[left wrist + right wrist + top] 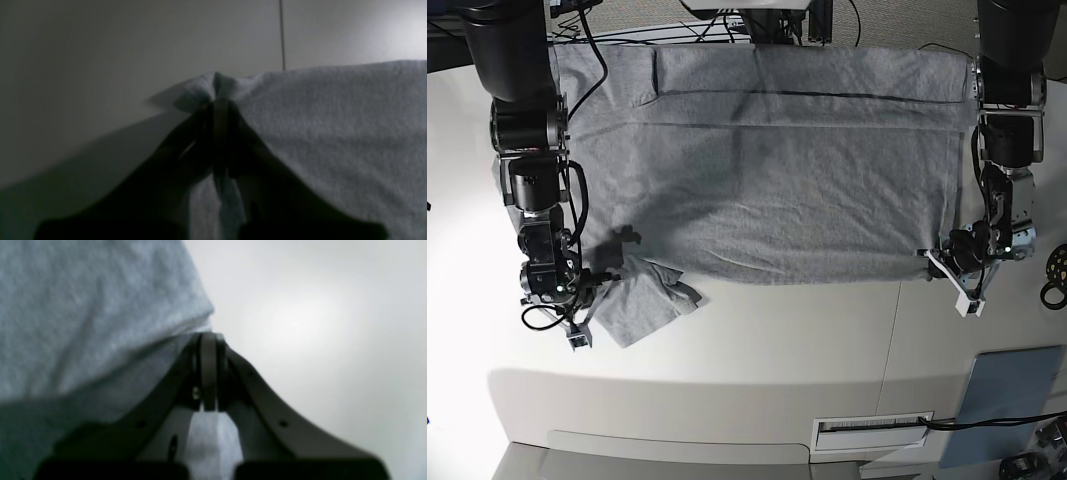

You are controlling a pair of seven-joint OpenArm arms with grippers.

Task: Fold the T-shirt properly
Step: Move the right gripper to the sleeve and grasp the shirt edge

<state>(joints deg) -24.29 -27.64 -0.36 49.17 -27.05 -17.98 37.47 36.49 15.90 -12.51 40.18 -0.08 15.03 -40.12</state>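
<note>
Spread across the table (807, 340): T-shirt (777, 180), far edge by the arm bases. At its near corners, right gripper (577, 300) on base view's left, left gripper (952, 268) on base view's right, well apart.

Both arms are built of black cylindrical segments with looped black cables alongside, each ending in a dark curved-fingered left pincer (954, 268) and right pincer (577, 322) with dark fingertips.

No lettering, label or number can be read on anything in these views.
</note>
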